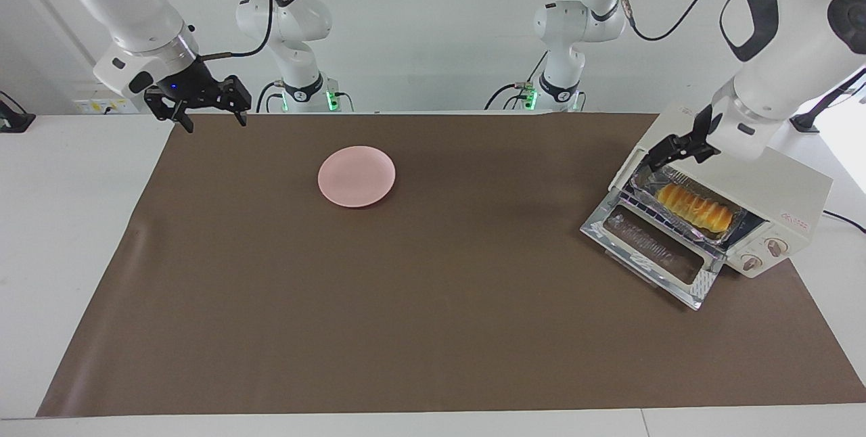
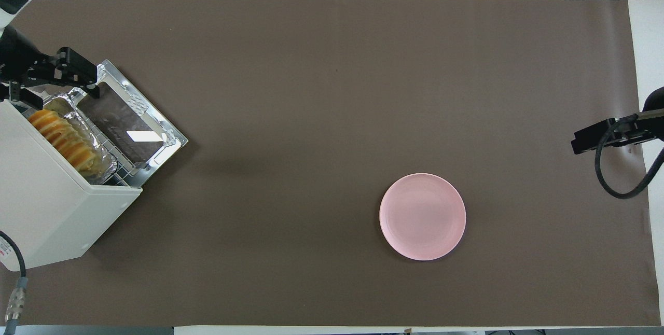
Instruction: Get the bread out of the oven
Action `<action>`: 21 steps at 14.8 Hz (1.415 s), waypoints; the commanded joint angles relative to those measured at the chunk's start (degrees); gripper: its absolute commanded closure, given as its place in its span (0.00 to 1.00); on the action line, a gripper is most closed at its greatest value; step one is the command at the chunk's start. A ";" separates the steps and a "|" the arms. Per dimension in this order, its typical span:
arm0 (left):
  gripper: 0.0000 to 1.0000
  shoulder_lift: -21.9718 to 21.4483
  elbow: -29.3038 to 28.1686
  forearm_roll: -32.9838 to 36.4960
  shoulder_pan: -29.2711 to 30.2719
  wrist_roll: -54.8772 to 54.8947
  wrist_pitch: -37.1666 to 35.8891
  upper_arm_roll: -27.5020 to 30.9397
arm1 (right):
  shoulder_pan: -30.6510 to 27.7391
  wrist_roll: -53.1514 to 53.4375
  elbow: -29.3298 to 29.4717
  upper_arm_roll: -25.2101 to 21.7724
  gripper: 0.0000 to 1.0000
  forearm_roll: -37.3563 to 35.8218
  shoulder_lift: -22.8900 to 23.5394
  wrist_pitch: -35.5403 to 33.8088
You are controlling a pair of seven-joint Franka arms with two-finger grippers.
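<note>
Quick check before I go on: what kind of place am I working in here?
Most likely a robotics lab set up as a mock kitchen: two arms bolted at a white table with a brown mat, holding only a toaster oven and a pink plate.

I note the oven (image 1: pixel 778 183) is cream-white, with a small pink logo and two pale round knobs. Its door (image 1: pixel 653 251) is clear glass in a shiny silver frame. Just under the black left gripper (image 1: pixel 659 153), I see the bread (image 1: pixel 695 207): golden-yellow with darker crosswise ridges, on a crinkled silver foil tray (image 2: pixel 101 161). The plate (image 1: pixel 356 176) is plain pink. The table cover (image 1: pixel 406 302) is flat brown. The right gripper (image 1: pixel 210 112) is black on a white arm.
</note>
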 commanded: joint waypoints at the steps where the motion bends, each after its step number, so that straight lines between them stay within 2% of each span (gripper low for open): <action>1: 0.00 4.24 2.72 4.35 -2.38 -4.11 2.57 2.08 | -0.92 0.65 -1.55 0.41 0.00 -0.09 -1.43 0.34; 5: 0.00 3.10 -8.60 6.83 -3.17 -13.32 12.67 3.49 | -0.92 0.65 -1.64 0.41 0.00 -0.09 -1.43 0.34; 8: 0.00 -2.24 -22.38 8.58 -3.00 -15.73 20.75 3.66 | -1.09 0.56 -1.64 0.32 0.00 -0.09 -1.43 0.34; 10: 0.00 -4.80 -28.73 9.82 -2.82 -15.99 24.90 3.66 | -1.01 0.56 -1.64 0.32 0.00 -0.09 -1.43 0.34; 14: 0.00 -6.13 -31.47 10.09 -2.82 -16.08 25.17 3.66 | -1.01 0.47 -1.55 0.32 0.00 -0.09 -1.43 0.34; 20: 0.00 -6.48 -35.87 10.09 -3.26 -15.99 31.06 3.58 | -1.01 0.56 -1.64 0.32 0.00 -0.09 -1.43 0.34; 21: 0.03 -6.57 -37.01 10.09 -3.34 -15.99 31.93 3.58 | -1.01 0.56 -1.64 0.32 0.00 -0.09 -1.43 0.34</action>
